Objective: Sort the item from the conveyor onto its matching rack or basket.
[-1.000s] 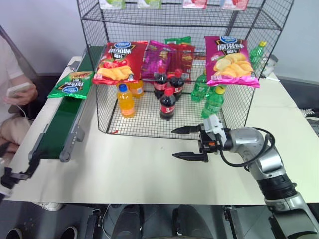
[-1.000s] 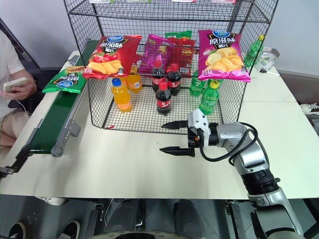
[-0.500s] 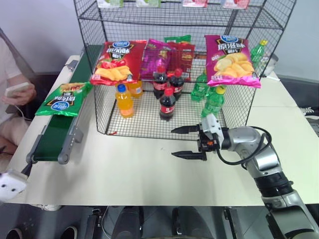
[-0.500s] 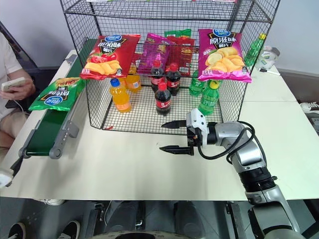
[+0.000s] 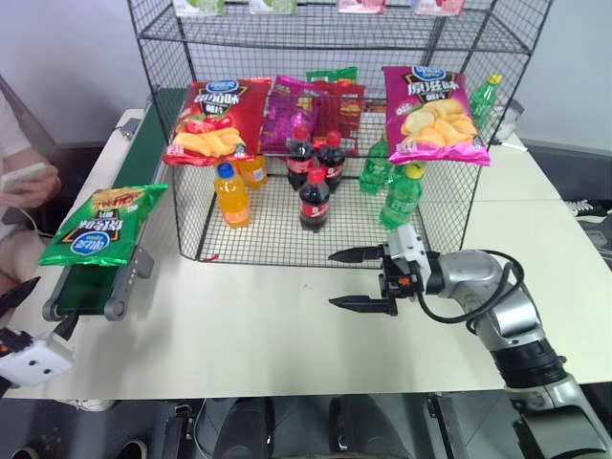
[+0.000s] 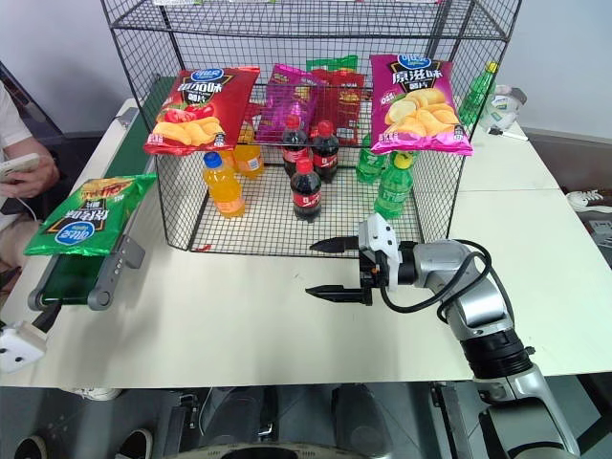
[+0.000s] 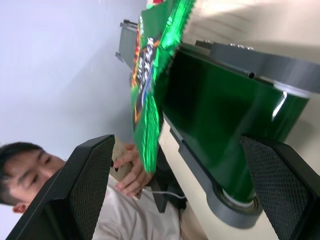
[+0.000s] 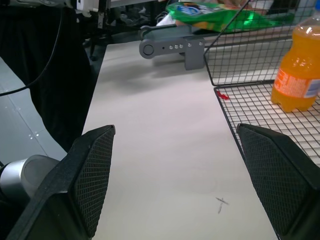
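Observation:
The item, a glossy green crisp bag [image 5: 100, 222], lies face up on the dark green conveyor [image 5: 88, 288], close to its near end. My left gripper [image 5: 40, 311] hovers open just off that end, level with the belt and apart from the bag. In the left wrist view the bag [image 7: 150, 85] hangs over the belt [image 7: 220, 115] beyond my spread fingers [image 7: 82, 195]. My right gripper [image 5: 335, 278] is open over the table in front of the black wire rack [image 5: 182, 206], holding nothing.
A red crisp bag [image 5: 215, 120] and a magenta one [image 5: 435, 115] hang on the rack's front, with orange [image 5: 229, 194], cola [image 5: 314, 199] and green [image 5: 402, 196] bottles on its floor. A person's hand with a phone [image 5: 24, 180] is left of the conveyor. White table [image 5: 249, 330] lies around my grippers.
The green bag has ridden down the belt toward its near end. My left gripper has rolled and sunk slightly at the bottom left. The right gripper has stayed put.

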Controlling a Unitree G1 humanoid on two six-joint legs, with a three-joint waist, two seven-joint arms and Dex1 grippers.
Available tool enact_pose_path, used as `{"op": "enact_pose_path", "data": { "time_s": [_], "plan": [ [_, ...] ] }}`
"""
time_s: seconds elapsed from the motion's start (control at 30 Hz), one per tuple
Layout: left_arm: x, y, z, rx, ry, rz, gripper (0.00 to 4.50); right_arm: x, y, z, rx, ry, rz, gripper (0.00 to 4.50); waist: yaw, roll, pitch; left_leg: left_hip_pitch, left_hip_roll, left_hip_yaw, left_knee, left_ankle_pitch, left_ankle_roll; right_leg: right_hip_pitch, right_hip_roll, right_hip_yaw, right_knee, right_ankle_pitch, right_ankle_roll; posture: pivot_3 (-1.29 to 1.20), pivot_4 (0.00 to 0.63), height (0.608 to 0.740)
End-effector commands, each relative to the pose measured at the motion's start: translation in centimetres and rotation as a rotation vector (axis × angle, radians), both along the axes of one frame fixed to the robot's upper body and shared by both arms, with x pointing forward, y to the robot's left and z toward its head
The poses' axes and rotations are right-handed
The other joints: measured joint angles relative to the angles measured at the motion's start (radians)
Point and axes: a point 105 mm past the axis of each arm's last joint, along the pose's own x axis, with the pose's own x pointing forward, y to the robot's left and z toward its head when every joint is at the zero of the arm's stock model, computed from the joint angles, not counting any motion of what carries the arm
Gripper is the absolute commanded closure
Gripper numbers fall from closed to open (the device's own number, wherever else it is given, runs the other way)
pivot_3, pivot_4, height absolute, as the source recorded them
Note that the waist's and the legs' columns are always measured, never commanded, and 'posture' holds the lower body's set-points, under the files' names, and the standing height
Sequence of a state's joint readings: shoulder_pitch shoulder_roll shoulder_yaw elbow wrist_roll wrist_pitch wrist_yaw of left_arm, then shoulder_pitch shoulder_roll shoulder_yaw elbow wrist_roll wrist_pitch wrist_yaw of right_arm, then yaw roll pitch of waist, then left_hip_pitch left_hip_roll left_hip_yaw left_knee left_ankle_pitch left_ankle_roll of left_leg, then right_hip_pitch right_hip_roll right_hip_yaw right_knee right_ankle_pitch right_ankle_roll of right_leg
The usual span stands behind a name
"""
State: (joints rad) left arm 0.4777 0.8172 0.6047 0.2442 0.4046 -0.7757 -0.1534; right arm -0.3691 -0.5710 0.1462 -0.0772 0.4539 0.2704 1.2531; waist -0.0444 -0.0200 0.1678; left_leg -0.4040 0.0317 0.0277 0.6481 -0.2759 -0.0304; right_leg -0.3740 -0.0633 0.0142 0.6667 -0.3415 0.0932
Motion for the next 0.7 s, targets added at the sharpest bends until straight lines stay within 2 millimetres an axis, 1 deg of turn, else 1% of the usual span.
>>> {"op": "enact_pose_path", "data": {
  "time_s": [0.03,0.27,0.4,0.53,0.6,0.67,0.7],
  "plan": [
    [0.4,0.3,0.5,0.006,-0.018,-0.006,0.23,-0.2,0.1,1.2,0.015,-0.053,0.004,0.45,0.000,0.000,0.000,0.000,0.000,0.000,0.000,0.000,0.000,0.000,0.000,0.000,0.000,0.000,0.000,0.00,0.150,0.739],
    [1.8,0.0,0.4,-0.012,-0.019,-0.018,0.23,-0.1,-0.2,1.1,0.004,-0.061,-0.017,0.45,0.001,0.000,0.000,0.000,0.000,0.000,0.000,0.000,0.000,0.000,0.000,0.000,0.000,0.000,0.000,0.00,0.150,0.739],
    [2.8,-0.6,0.1,-0.022,-0.010,-0.047,0.23,-0.1,-0.3,1.1,0.006,-0.062,-0.026,0.45,0.001,0.000,0.000,0.000,0.000,0.000,0.001,0.000,0.000,0.000,0.000,0.000,0.001,0.000,0.000,0.00,0.150,0.739],
    [3.8,-0.9,0.5,-0.029,-0.025,-0.056,0.23,-0.1,-0.4,1.1,0.004,-0.067,-0.041,0.45,0.002,0.000,0.000,0.000,0.000,0.000,0.002,0.000,0.000,0.000,0.001,0.000,0.002,0.000,0.000,0.00,0.150,0.739],
    [4.2,-0.9,0.2,-0.041,-0.004,-0.060,0.23,0.0,-0.6,1.1,0.002,-0.070,-0.056,0.45,0.002,0.000,0.000,0.000,0.000,0.000,0.002,0.000,0.000,0.000,0.001,0.000,0.002,0.000,0.000,0.00,0.150,0.739],
    [4.3,-0.8,-0.3,-0.050,0.023,-0.057,0.73,0.1,-0.8,1.1,0.000,-0.075,-0.066,0.38,0.001,0.000,0.000,0.000,0.000,0.000,0.002,0.000,0.000,0.000,0.001,0.000,0.003,0.000,0.000,0.00,0.150,0.739],
    [4.3,-0.8,-0.5,-0.060,0.039,-0.058,1.09,0.2,-0.9,1.2,-0.001,-0.078,-0.073,0.38,0.001,0.000,0.000,0.000,0.000,0.001,0.002,0.000,0.000,0.000,0.001,0.000,0.003,0.000,0.001,0.00,0.150,0.739]
  ]
}}
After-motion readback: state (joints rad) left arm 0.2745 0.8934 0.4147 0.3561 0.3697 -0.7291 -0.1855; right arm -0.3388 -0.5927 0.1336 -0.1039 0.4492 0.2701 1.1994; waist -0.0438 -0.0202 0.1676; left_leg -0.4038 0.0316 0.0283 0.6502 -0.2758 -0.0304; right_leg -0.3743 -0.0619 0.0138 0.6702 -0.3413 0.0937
